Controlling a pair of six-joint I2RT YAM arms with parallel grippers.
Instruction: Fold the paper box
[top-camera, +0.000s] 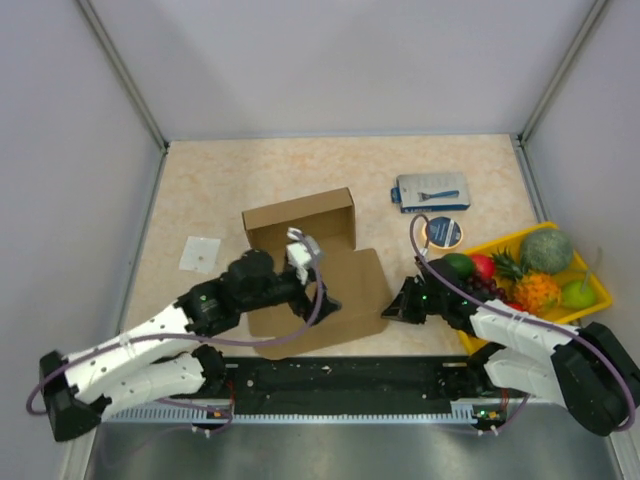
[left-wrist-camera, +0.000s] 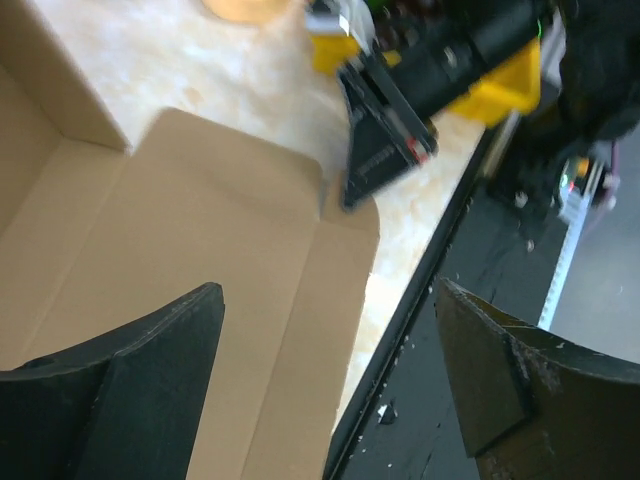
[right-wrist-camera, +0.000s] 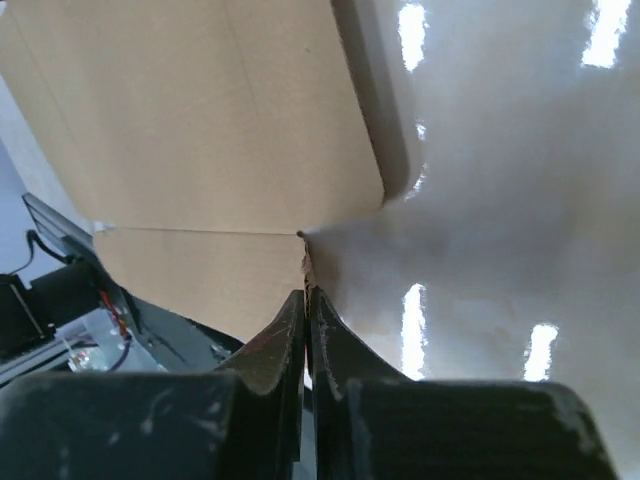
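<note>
On the table (top-camera: 200, 180), the paper box (top-camera: 300, 215) is sitting mid-way between the arms, only partly formed: the far tray walls are standing, but the wide lid flap is lying flat, unfolded. Its long axis is running far to near, flap pointing toward the bases. The left gripper (left-wrist-camera: 328, 292) is hovering spread above the flap; the right gripper (right-wrist-camera: 306, 295) is touching the flap's edge, fingers pressed together

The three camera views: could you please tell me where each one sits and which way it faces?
Top external: above and behind the arms, looking down; both arms, left gripper over the paper box, right gripper at its edge.
Left wrist: above the box flap, facing the right gripper; own open fingers.
Right wrist: low over the table, facing the flap edge; own shut fingers.
Shared: all show the flap.
</note>
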